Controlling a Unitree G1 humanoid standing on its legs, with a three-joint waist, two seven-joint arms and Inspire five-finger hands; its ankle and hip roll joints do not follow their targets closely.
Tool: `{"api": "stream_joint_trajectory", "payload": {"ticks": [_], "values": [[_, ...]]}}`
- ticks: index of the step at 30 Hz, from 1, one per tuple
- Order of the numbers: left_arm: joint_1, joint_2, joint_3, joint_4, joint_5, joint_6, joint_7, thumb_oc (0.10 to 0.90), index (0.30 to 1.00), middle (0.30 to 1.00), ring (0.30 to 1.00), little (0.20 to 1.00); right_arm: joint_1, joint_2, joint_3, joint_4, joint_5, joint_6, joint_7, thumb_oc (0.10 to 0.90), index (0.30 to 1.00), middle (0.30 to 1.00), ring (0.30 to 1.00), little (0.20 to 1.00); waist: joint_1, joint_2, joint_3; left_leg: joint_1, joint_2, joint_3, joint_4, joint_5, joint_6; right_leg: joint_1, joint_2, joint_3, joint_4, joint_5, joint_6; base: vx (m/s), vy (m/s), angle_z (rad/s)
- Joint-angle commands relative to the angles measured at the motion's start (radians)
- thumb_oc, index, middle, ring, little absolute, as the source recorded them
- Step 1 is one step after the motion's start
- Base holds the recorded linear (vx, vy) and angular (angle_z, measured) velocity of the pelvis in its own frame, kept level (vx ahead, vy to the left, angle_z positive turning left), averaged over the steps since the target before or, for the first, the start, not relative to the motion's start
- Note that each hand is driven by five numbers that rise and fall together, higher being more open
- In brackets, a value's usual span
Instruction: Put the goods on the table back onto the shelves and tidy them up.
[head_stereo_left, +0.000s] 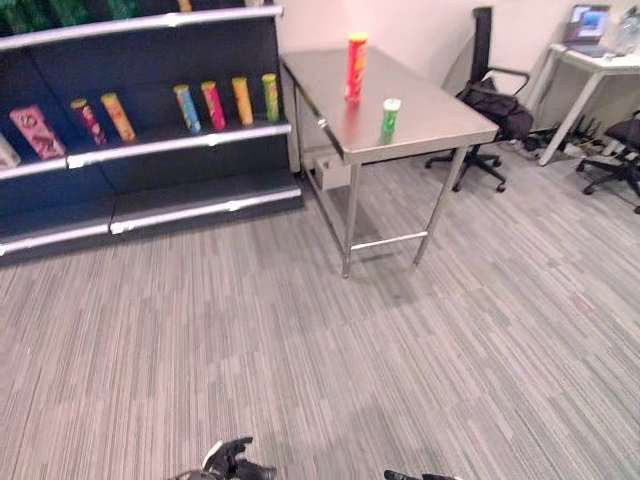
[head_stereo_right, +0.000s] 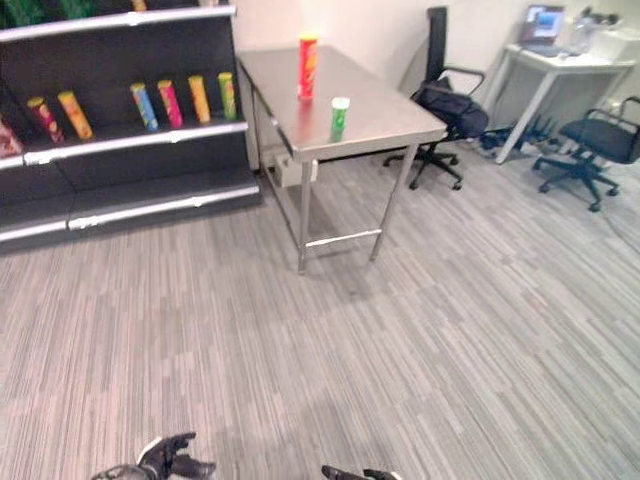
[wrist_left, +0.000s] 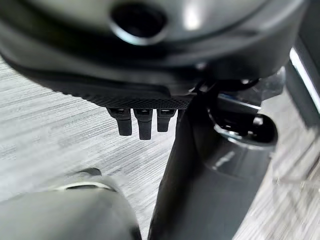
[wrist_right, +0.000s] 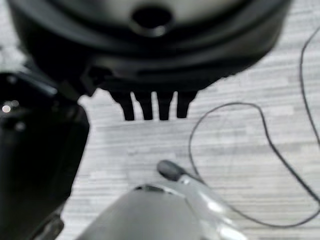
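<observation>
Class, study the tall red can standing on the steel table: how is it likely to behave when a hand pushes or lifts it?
The tall red can stands upright, narrow for its height, so a push near its top would probably tip it. As a cylinder, it would likely roll across the smooth steel table once down. Its rigid-looking wall should hold shape in a grasp.

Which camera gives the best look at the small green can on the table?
The left eye view: the green can stands upright near the metal table's front edge, in front of the tall red can. The right eye view shows the same, slightly shifted. Both wrist views look at carpet past the hands.
</observation>
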Motion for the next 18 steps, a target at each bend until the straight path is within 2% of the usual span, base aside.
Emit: {"api": "stream_joint_trajectory", "payload": {"ticks": [1, 3, 4, 5, 6, 7, 8, 9, 10, 13, 15, 16, 17, 18], "values": [[-0.028, -0.013, -0.052, -0.007, -0.016, -0.021, 0.007, 0.800, 0.900, 0.900, 0.900, 0.900, -0.029, -0.052, 0.019, 0.026, 0.014, -0.016, -0.020, 0.800, 0.900, 0.900, 0.900, 0.900, -0.014, -0.034, 0.014, -0.033, 0.032, -0.026, 0.007, 0.082, -0.008, 0.132, -0.014, -0.025, -0.121, 0.013, 0.113, 0.13, -0.053, 0.54], [-0.021, -0.018, -0.046, -0.002, -0.027, -0.024, 0.007, 0.800, 0.900, 0.900, 0.900, 0.900, -0.028, -0.054, 0.017, 0.027, 0.021, -0.019, -0.020, 0.800, 0.900, 0.900, 0.900, 0.900, -0.011, -0.035, 0.004, -0.021, 0.030, -0.018, -0.117, 0.040, 0.007, 0.135, -0.018, -0.029, -0.132, 0.008, 0.127, 0.19, 0.064, 0.42], [-0.015, -0.022, -0.045, 0.003, -0.023, -0.026, 0.008, 0.800, 0.900, 0.900, 0.900, 0.900, -0.030, -0.056, 0.016, 0.026, 0.022, -0.021, -0.021, 0.800, 0.900, 0.900, 0.900, 0.900, -0.007, -0.037, -0.002, -0.030, 0.038, -0.013, -0.211, 0.045, 0.007, 0.136, -0.018, -0.025, -0.140, 0.005, 0.136, 0.33, 0.161, -0.07], [-0.006, -0.023, -0.048, 0.008, -0.018, -0.026, 0.006, 0.800, 0.900, 0.900, 0.900, 0.900, -0.034, -0.059, 0.020, 0.021, 0.016, -0.024, -0.024, 0.800, 0.900, 0.900, 0.900, 0.900, 0.009, -0.020, -0.011, -0.034, 0.070, -0.013, -0.408, 0.143, -0.009, 0.146, -0.004, -0.019, -0.142, -0.014, 0.144, 0.35, 0.177, -0.23], [-0.010, -0.022, -0.050, 0.010, -0.014, -0.027, 0.007, 0.800, 0.900, 0.900, 0.900, 0.900, -0.042, -0.060, 0.020, 0.019, 0.019, -0.026, -0.029, 0.800, 0.900, 0.900, 0.900, 0.900, 0.017, -0.017, -0.009, -0.049, 0.087, -0.011, -0.487, 0.187, -0.020, 0.154, -0.002, -0.017, -0.142, -0.028, 0.146, 0.27, 0.137, -0.08], [-0.010, -0.022, -0.050, 0.010, -0.014, -0.027, 0.007, 0.800, 0.900, 0.900, 0.900, 0.900, -0.042, -0.060, 0.020, 0.019, 0.019, -0.026, -0.029, 0.800, 0.900, 0.900, 0.900, 0.900, 0.017, -0.017, -0.009, -0.049, 0.087, -0.011, -0.487, 0.187, -0.020, 0.154, -0.002, -0.017, -0.142, -0.028, 0.146, 0.28, 0.130, 0.06], [-0.017, -0.021, -0.051, 0.018, -0.009, -0.026, 0.010, 0.800, 0.900, 0.900, 0.900, 0.900, -0.056, -0.060, 0.023, 0.018, 0.019, -0.028, -0.031, 0.800, 0.900, 0.900, 0.900, 0.900, 0.026, -0.012, -0.009, -0.073, 0.110, 0.006, -0.577, 0.218, -0.039, 0.168, 0.000, -0.012, -0.142, -0.045, 0.153, 0.40, 0.206, -0.04], [-0.007, -0.021, -0.042, 0.026, -0.004, -0.029, 0.012, 0.800, 0.900, 0.900, 0.900, 0.900, -0.054, -0.057, 0.026, 0.011, 0.007, -0.031, -0.026, 0.800, 0.900, 0.900, 0.900, 0.900, 0.023, 0.005, -0.027, -0.062, 0.125, 0.042, -0.578, 0.225, -0.049, 0.195, 0.004, -0.007, -0.142, -0.062, 0.167, 0.50, 0.284, -0.28], [-0.006, -0.019, -0.038, 0.029, 0.001, -0.030, 0.011, 0.800, 0.900, 0.900, 0.900, 0.900, -0.057, -0.055, 0.028, 0.010, 0.004, -0.030, -0.023, 0.800, 0.900, 0.900, 0.900, 0.900, 0.023, 0.009, -0.039, -0.053, 0.121, 0.051, -0.578, 0.231, -0.050, 0.207, -0.001, 0.000, -0.142, -0.067, 0.170, 0.52, 0.339, -0.58], [0.004, -0.003, -0.014, 0.034, 0.001, -0.033, 0.014, 0.800, 0.900, 0.900, 0.900, 0.900, -0.065, -0.036, 0.027, 0.013, -0.004, -0.028, -0.013, 0.800, 0.900, 0.900, 0.900, 0.900, 0.039, -0.008, -0.076, -0.004, 0.071, 0.083, -0.578, 0.216, -0.015, 0.229, -0.065, 0.019, -0.104, -0.075, 0.199, 0.40, 0.284, -0.60], [0.003, 0.013, -0.003, 0.029, 0.000, -0.034, 0.015, 0.800, 0.900, 0.900, 0.900, 0.900, -0.064, -0.024, 0.042, 0.009, -0.026, -0.027, -0.007, 0.800, 0.900, 0.900, 0.900, 0.900, 0.051, -0.023, -0.089, 0.014, 0.035, 0.097, -0.564, 0.183, 0.018, 0.212, -0.105, 0.027, -0.029, -0.075, 0.219, 0.33, 0.281, -0.39], [0.001, 0.025, 0.005, 0.029, 0.003, -0.032, 0.015, 0.800, 0.900, 0.900, 0.900, 0.900, -0.068, -0.020, 0.044, 0.000, -0.028, -0.026, -0.001, 0.800, 0.900, 0.900, 0.900, 0.900, 0.048, -0.029, -0.085, 0.046, -0.003, 0.107, -0.561, 0.148, 0.050, 0.154, -0.131, 0.041, 0.106, -0.042, 0.240, 0.28, 0.317, -0.23], [-0.001, 0.027, 0.006, 0.027, 0.004, -0.031, 0.015, 0.800, 0.900, 0.900, 0.900, 0.900, -0.069, -0.020, 0.044, -0.001, -0.029, -0.025, -0.001, 0.800, 0.900, 0.900, 0.900, 0.900, 0.046, -0.027, -0.080, 0.058, -0.016, 0.110, -0.561, 0.135, 0.064, 0.121, -0.144, 0.044, 0.176, -0.013, 0.251, 0.28, 0.400, -0.17], [-0.007, 0.033, 0.009, 0.026, 0.004, -0.031, 0.018, 0.800, 0.900, 0.900, 0.900, 0.900, -0.074, -0.022, 0.040, -0.001, -0.032, -0.023, 0.000, 0.800, 0.900, 0.900, 0.900, 0.900, 0.033, -0.019, -0.067, 0.097, -0.044, 0.118, -0.568, 0.107, 0.094, 0.043, -0.169, 0.057, 0.329, 0.092, 0.265, 0.19, 0.320, -0.03]]}}
